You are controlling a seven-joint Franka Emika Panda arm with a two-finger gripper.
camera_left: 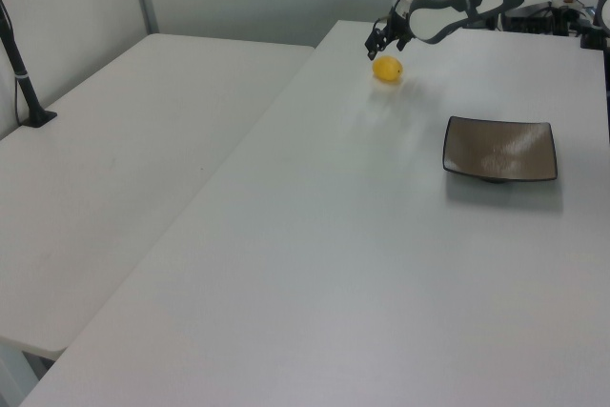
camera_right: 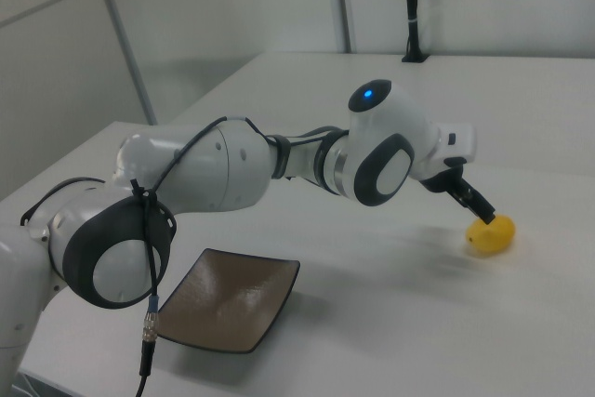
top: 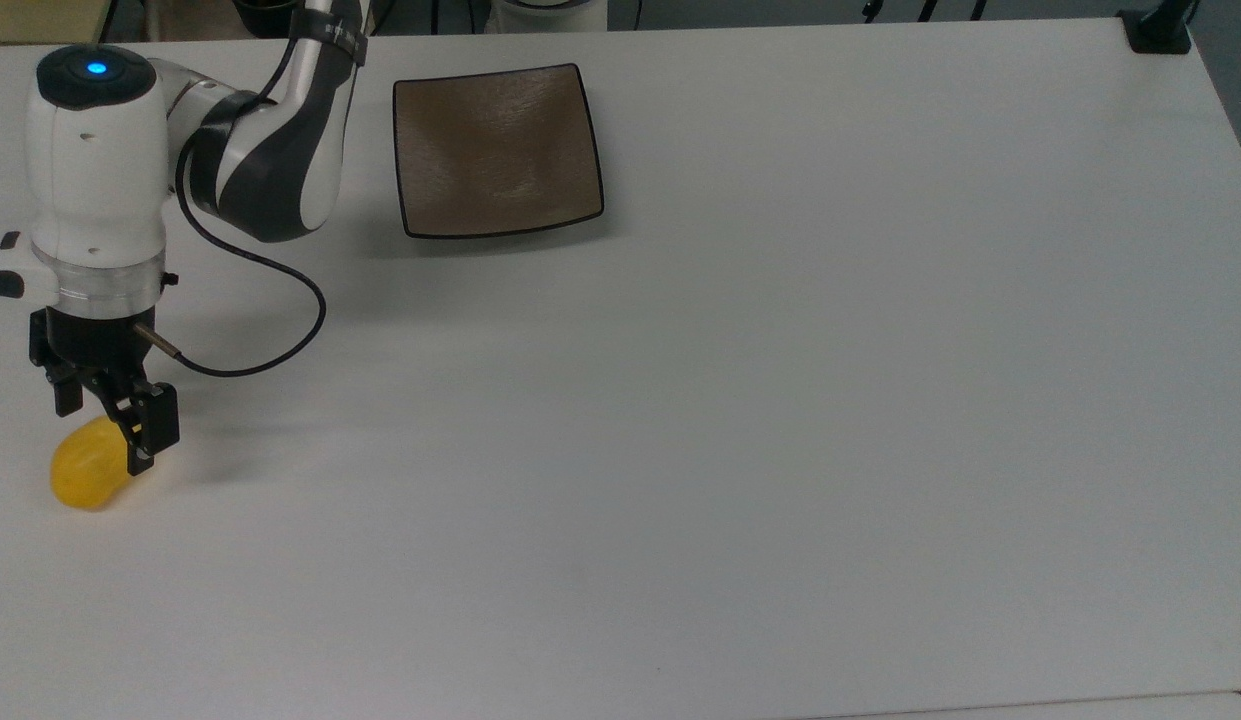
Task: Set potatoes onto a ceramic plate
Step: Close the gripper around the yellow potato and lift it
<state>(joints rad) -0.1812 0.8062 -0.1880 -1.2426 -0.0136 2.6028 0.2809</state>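
In the top view I had the gripper point(top: 105, 435) spread wide, just above the potato point(top: 85, 472), not visibly pinching it, near the table's point(top: 780, 400) nine o'clock edge. The arm point(top: 95, 190) reached in from twelve o'clock, wrist pointing down. The ceramic plate point(top: 498, 150) sat bare well apart toward eleven o'clock, with open tabletop stretching to three o'clock.

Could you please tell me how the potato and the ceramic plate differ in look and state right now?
The potato is a bright yellow rounded lump; the ceramic plate is square, shallow, brown-grey with a thin black rim. The potato is far smaller than the plate. The open gripper hovers just above the potato, while the plate sits apart, with nothing on it. Both rest on the white table.
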